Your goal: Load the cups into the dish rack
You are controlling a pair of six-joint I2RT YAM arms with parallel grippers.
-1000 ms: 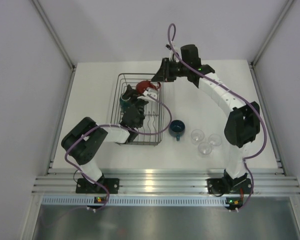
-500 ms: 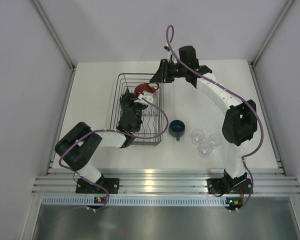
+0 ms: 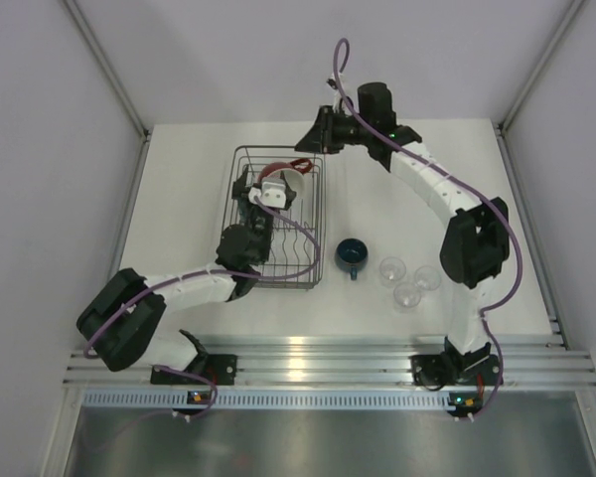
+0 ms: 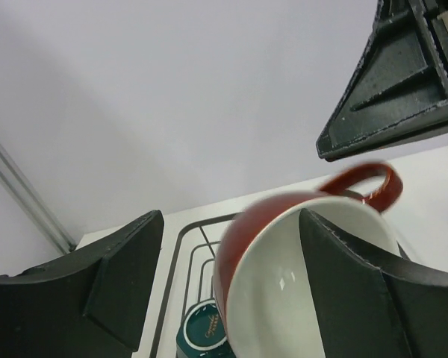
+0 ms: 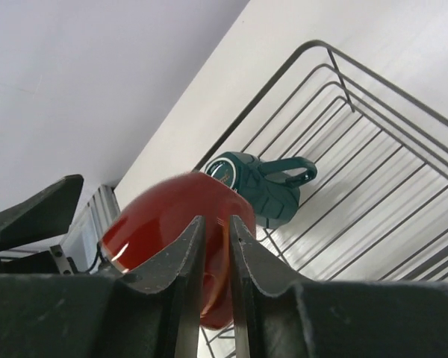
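Observation:
The big red cup (image 3: pixel 279 186), white inside, hangs tilted over the dish rack (image 3: pixel 232 177). My right gripper (image 3: pixel 311 156) is nearly shut above its red handle (image 4: pixel 367 180), and its narrow jaws (image 5: pixel 215 225) hold nothing. My left gripper (image 4: pixel 231 224) is open wide around the cup's rim, with one finger (image 4: pixel 358 291) inside the bowl and the other finger (image 4: pixel 127 276) clear of the outside. A teal mug (image 5: pixel 265 186) lies in the rack below. The dark-blue cup (image 3: pixel 352 254) and three clear glasses (image 3: pixel 407 281) stand on the table to the right.
The rack's upright prongs (image 3: pixel 296 243) run along its near right part, next to my left forearm (image 3: pixel 194 286). White walls and metal posts close in the table at the back and sides. An aluminium rail (image 3: pixel 318 363) borders the near edge.
The red cup has swung from mouth-down to show its white inside. My left arm has risen higher over the rack, its jaws opening wider. The right gripper has shifted slightly toward the back.

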